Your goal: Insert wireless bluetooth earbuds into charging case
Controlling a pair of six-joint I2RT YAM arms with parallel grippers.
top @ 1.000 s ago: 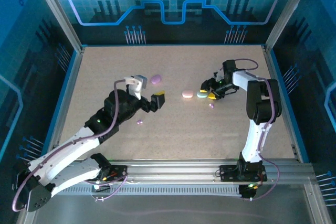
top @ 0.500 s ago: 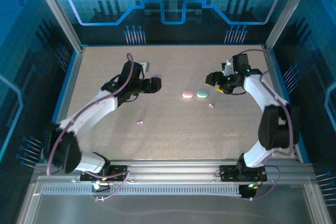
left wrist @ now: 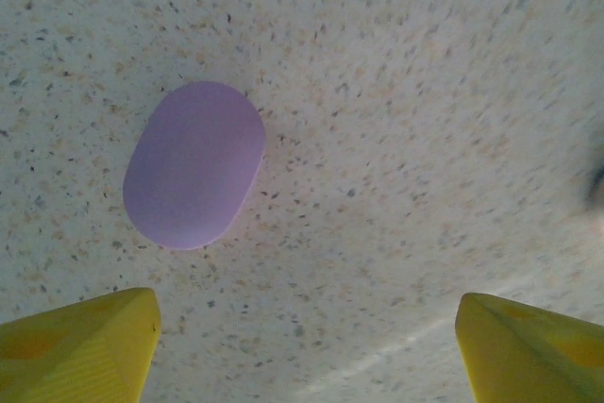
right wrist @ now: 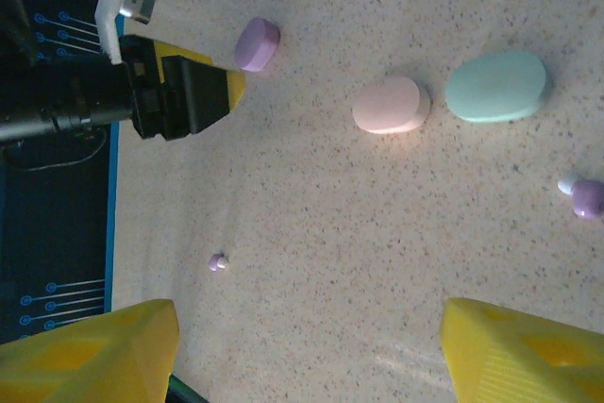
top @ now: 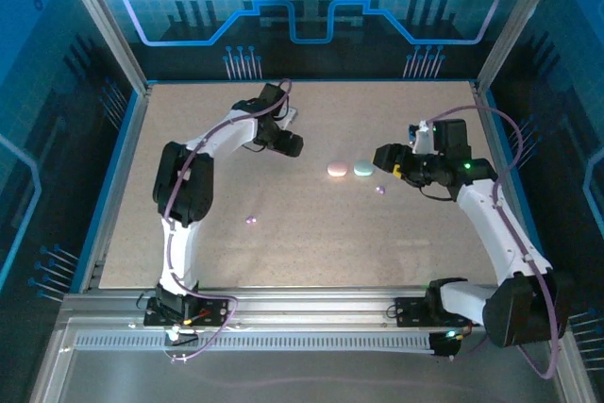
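I judge a clumsy pinch could flick a purple earbud [right wrist: 588, 197] away, it being so tiny and round, and the purple case [left wrist: 193, 164] looks shut, so nothing can seat yet. That glossy, pale-tipped bud lies right of the pink case [right wrist: 391, 104], past the mint case [right wrist: 496, 86]; its twin lies nearer me, to the left. My left claw [left wrist: 304, 307] and right claw [right wrist: 311, 316] both hang released, empty

Speckled beige worktop [top: 311, 233] edged in blue, glowing blue circuit-pattern back wall [top: 302, 7], aluminium frame posts [top: 99, 18], ribbed metal front rail [top: 311, 339]
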